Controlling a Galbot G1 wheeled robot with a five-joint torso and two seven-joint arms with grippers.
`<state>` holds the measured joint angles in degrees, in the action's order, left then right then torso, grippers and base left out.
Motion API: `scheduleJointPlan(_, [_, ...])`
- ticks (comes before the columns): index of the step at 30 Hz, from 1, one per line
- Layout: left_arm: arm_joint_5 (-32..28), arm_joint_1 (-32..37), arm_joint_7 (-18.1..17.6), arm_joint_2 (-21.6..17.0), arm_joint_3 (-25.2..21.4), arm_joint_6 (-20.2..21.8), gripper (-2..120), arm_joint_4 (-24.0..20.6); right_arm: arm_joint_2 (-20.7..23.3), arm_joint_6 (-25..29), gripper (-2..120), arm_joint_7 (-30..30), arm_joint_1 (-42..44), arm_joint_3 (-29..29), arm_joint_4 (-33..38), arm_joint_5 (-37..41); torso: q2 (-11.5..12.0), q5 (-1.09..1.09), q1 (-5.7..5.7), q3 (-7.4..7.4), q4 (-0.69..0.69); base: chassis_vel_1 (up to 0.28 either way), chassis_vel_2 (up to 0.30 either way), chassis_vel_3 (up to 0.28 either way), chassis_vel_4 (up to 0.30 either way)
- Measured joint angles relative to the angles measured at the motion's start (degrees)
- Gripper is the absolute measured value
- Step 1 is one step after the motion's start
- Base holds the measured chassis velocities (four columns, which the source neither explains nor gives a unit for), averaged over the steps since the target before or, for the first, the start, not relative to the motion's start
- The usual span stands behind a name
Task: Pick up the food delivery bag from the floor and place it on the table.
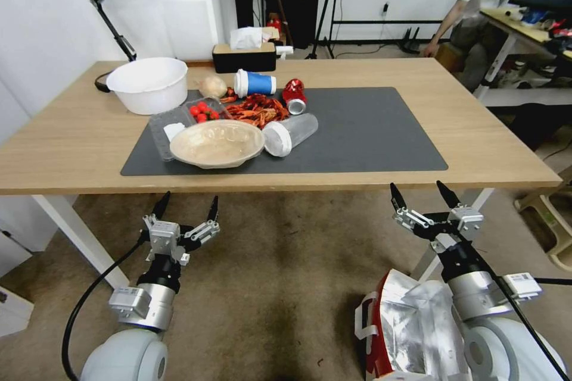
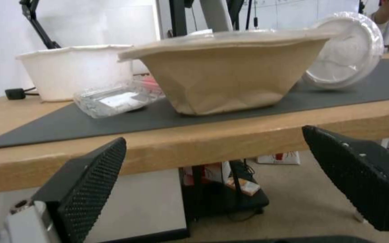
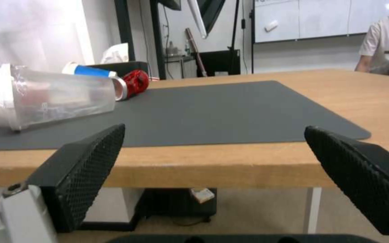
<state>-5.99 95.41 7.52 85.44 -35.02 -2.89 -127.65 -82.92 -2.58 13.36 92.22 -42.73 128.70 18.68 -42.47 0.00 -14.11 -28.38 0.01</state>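
The food delivery bag [image 1: 411,327] stands on the floor [image 1: 280,286] at the robot's near right, right beside its right arm, its silver foil lining open to the ceiling and a white strap handle showing on its red and white side. It sits well short of the tabletop [image 1: 71,143], below and in front of the near edge.

Both arms are raised in front of the near edge of the tabletop, pointing toward it. The left tool [image 1: 186,207] hangs just below the edge on the left, its two black fingers spread apart with nothing between them. The right tool [image 1: 424,193] does the same on the right, above the bag, fingers [image 3: 86,168] wide apart and empty.

On the dark grey mat [image 1: 369,137], the clutter is gathered toward the left half. A shallow tan paper bowl [image 1: 217,143] sits nearest the edge, with a clear plastic cup [image 1: 291,133] lying on its side just to its right. Behind them lie a pile of red crayfish [image 1: 256,109], a clear tray of small tomatoes [image 1: 202,112], a tipped blue and white cup [image 1: 255,83] and a red can [image 1: 294,95] on its side. A white tub [image 1: 149,83] stands at the far left, off the mat's corner, and a black tissue box [image 1: 244,55] sits at the far edge. The right half of the mat is bare.
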Motion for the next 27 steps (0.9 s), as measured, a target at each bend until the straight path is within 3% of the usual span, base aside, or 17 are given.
scheduleJointPlan(27, [0.44, 0.96, 0.8, 0.36, 0.18, -0.05, 98, -0.76, -0.26, 0.1, 100, 0.19, 0.36, -0.12, 0.55, 0.41, 6.72, 0.0, 2.72, 4.02, 0.0, 0.0, 0.0, 0.0, 0.0])
